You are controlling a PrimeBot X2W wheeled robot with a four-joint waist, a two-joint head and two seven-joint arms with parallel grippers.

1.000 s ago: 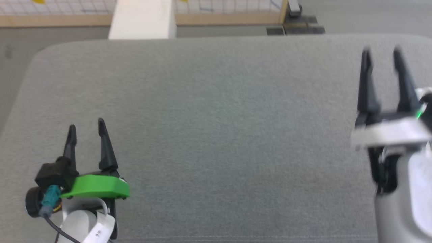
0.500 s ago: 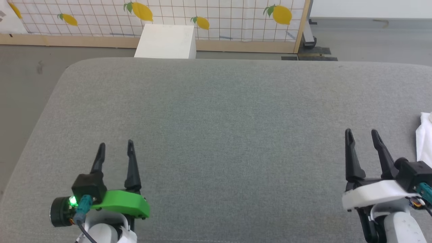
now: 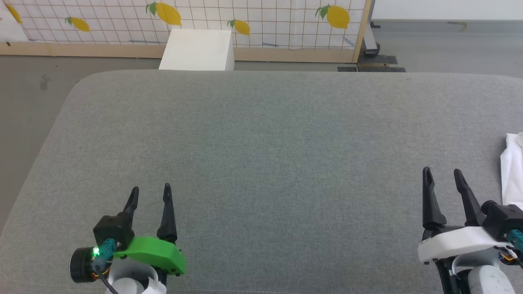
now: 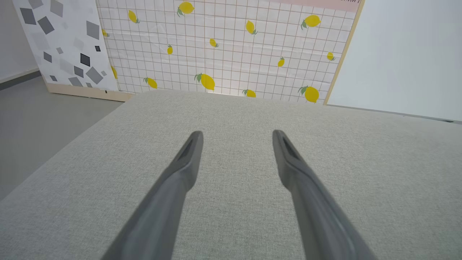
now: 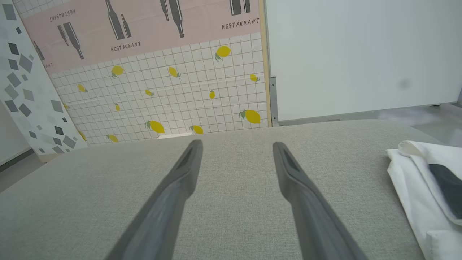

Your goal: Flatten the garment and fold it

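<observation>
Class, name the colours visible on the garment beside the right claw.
White with a black patch; garment, best in right wrist view.

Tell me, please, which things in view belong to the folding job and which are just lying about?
Belongs to the job: the garment, white with a black patch, at the right edge of the grey padded surface; left tool and right tool, both open, empty.
Just lying about: white box on the floor beyond the surface; lemon-print panel behind it.

grey table (image 3: 261, 143), white garment (image 5: 411, 187) (part black)
</observation>
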